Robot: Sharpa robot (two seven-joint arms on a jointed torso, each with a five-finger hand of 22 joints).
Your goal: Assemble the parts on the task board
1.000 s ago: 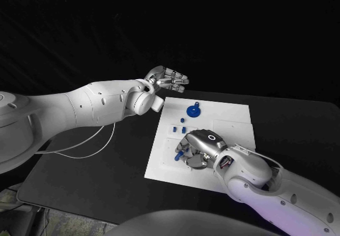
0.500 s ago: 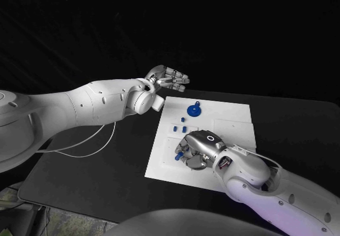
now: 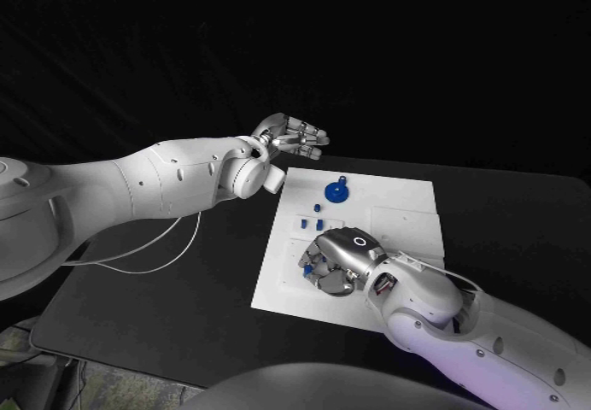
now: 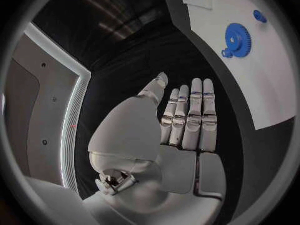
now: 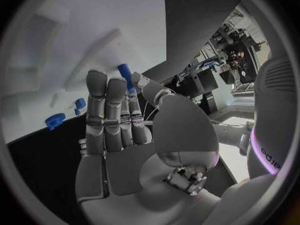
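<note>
One blue peg sits pinched between the thumb and fingers of the right hand, low over the board at about 7 o'clock of its middle. Much of its length shows in the wrist view, so the hold looks slight: a small tilt of the wrist could skew the peg against its hole, or let it slip and roll across the board. Three small pegs stand just beyond the hand at 11 o'clock, close enough to be knocked by a stray finger. A gear lies farther off at 12 o'clock. The right hand is palm-down, fingers curled together. The left hand hangs off the board's far corner over the table, fingers straight, side by side, holding nothing.
</note>
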